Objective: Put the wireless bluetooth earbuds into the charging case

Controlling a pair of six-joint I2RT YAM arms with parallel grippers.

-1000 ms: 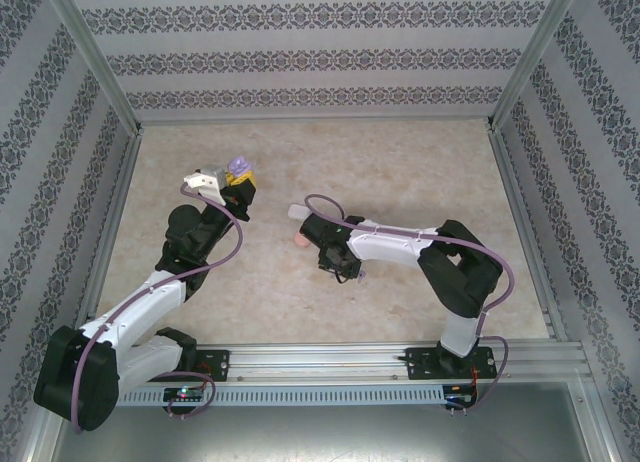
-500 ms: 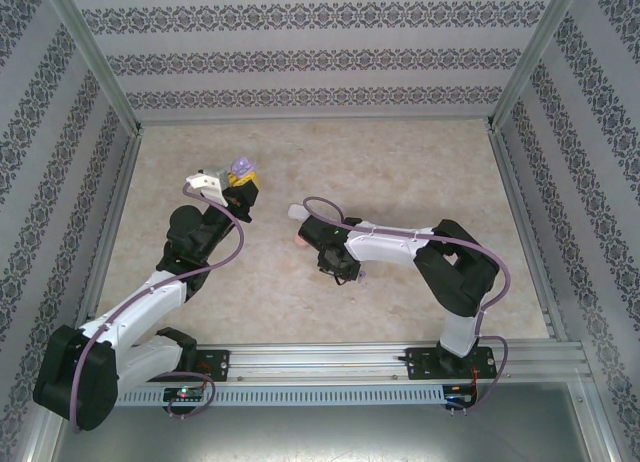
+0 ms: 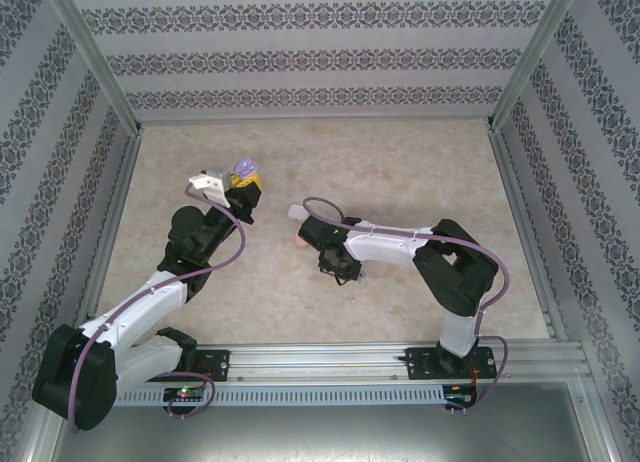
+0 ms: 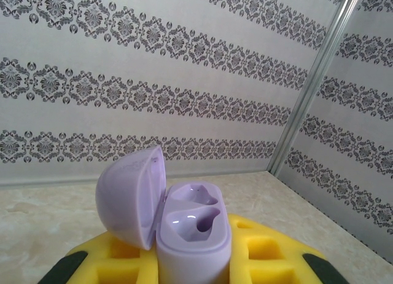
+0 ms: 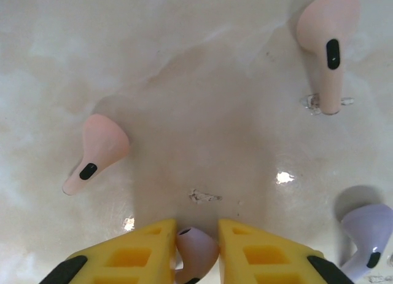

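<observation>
At the near edge of the table (image 3: 420, 172) the two arms are bolted side by side; the right arm reaches in low, and the right gripper (image 5: 196, 230) points down at the table top. Its two yellow fingers (image 5: 147, 250) are nearly closed, with one small pale bud (image 5: 198, 250) pinched between them; the bud looks lilac-pink, and I cannot tell if it is off the table yet. Just past it, a pink bud (image 5: 101, 150) lies on the left of the wrist view; a second pink bud (image 5: 325, 47) lies further off on the right; a purple bud (image 5: 368, 235) lies close by at the right edge; none of them touch.

Further back and to the left, the left gripper (image 3: 244, 188) is up in the air; its fingers are closed on the sides of the purple case (image 4: 195, 235). The lid (image 4: 132, 198) stands open, and both holes inside look empty; behind it is the patterned wall (image 4: 184, 81).

Since a second ago little has moved; the right gripper has slid a tiny bit nearer, and the case has gone a tiny bit to the right. I think the pick is only just made and the case is waiting; next the bud must go up and over to a hole. It is tiny and could slip or turn.
</observation>
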